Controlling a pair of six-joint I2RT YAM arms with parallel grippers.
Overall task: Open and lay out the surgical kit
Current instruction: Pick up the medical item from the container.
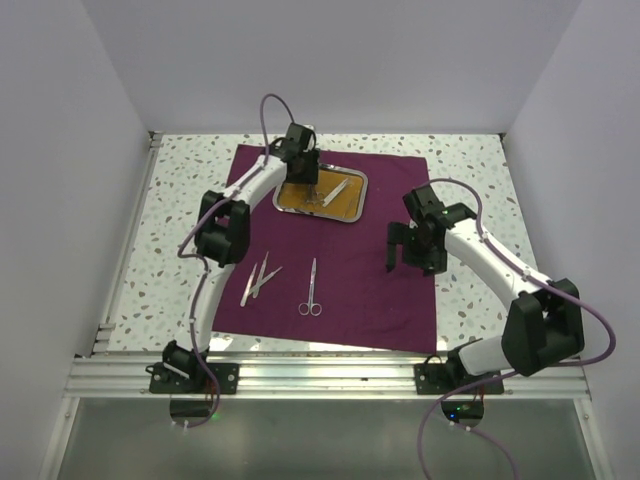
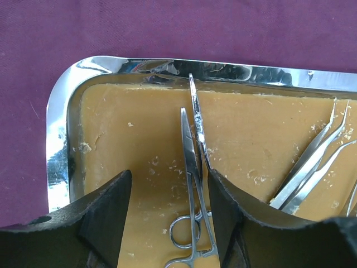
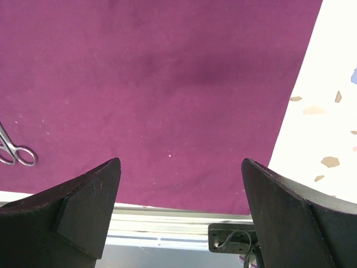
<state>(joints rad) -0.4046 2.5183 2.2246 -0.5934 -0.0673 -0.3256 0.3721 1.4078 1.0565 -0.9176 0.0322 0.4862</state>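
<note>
On the speckled table (image 1: 470, 160) the purple cloth (image 1: 370, 290) lies spread; the left gripper (image 2: 170, 178) hangs part-open and empty astride slim scissors (image 2: 192, 167) in the steel tray (image 2: 56, 151), the right gripper (image 3: 181, 167) wide open and empty over bare cloth. Closing may catch one blade and twist them loose; their handles are half hidden behind the fingers (image 2: 106, 218)

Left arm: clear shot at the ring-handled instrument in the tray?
Probably not. The left gripper hangs open above the tray, fingers straddling the ring-handled instrument, with another one overlapping it.
</note>
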